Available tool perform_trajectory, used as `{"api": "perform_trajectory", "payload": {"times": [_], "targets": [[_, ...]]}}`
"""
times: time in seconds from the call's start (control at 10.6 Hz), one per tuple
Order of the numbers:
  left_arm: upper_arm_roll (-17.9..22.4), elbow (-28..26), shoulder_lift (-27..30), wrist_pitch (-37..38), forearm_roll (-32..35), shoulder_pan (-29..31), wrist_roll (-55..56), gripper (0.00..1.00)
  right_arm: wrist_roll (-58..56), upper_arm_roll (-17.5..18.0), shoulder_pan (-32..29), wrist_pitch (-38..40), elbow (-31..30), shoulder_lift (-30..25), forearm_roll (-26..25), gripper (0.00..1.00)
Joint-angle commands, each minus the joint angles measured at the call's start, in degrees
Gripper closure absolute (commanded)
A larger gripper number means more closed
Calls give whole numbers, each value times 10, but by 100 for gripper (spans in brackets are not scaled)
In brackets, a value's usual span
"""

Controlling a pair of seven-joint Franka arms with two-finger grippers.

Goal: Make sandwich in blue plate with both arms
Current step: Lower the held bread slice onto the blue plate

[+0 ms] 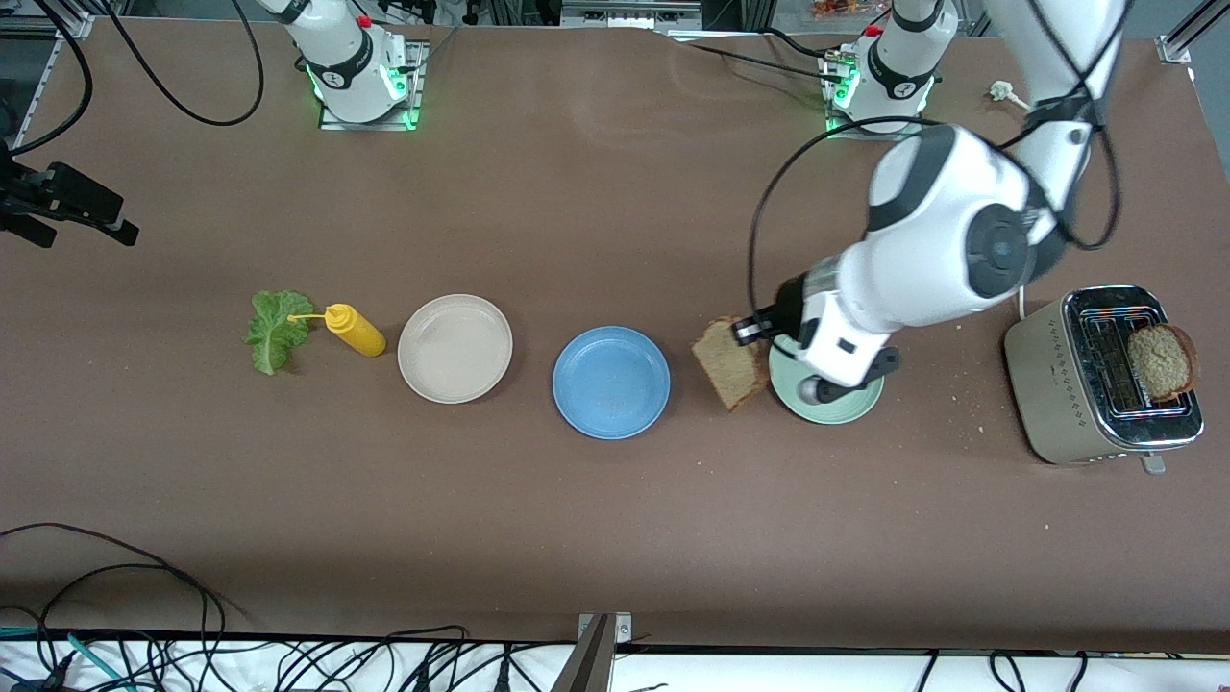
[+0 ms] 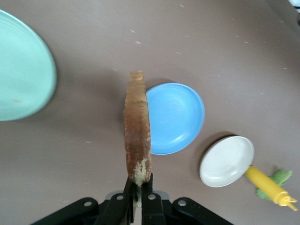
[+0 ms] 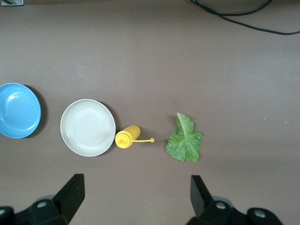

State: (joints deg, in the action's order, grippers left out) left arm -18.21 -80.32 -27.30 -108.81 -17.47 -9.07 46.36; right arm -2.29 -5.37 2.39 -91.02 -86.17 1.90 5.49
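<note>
I have the left gripper point(image 2: 138, 187) pinching a light, crumbly bread slice point(image 2: 137, 126) by its crust beside the blue plate point(image 2: 180, 117), while the right gripper point(image 3: 136, 197) waits spread over the bench point(image 3: 187, 56) near the lettuce leaf point(image 3: 184, 140).

Three plates: blue point(image 1: 611, 383), beige point(image 1: 455, 348), green point(image 1: 828, 406). Two bread slices point(image 1: 730, 363) point(image 1: 1159, 361), one lettuce leaf point(image 1: 275, 331), one bottle point(image 1: 354, 330), one toaster point(image 1: 1105, 375).

blue plate point(image 1: 611, 383) bare, toaster point(image 1: 1076, 384) at table end
</note>
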Motion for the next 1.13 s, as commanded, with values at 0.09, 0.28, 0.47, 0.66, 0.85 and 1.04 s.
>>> {"api": "perform_trajectory", "payload": {"times": [0.09, 0.28, 0.47, 0.66, 0.85, 1.04], "targets": [[6, 5, -67, -166, -37, -100, 66, 100, -2, 2, -3, 7, 8, -1, 8, 0], [6, 6, -98, -230, -42, -133, 76, 100, -2, 2, -3, 8, 8, -1, 7, 0], [6, 9, -127, -261, -42, -153, 76, 100, -2, 2, -3, 8, 8, -1, 7, 0], [6, 5, -136, -296, -35, -156, 66, 100, 0, 4, -3, 8, 8, -1, 5, 0], [7, 7, -149, -298, -35, -155, 42, 100, 0, 4, -3, 8, 8, -1, 6, 0], [7, 7, -155, -298, -34, -155, 31, 100, 0, 5, -2, 8, 8, -1, 5, 0]]}}
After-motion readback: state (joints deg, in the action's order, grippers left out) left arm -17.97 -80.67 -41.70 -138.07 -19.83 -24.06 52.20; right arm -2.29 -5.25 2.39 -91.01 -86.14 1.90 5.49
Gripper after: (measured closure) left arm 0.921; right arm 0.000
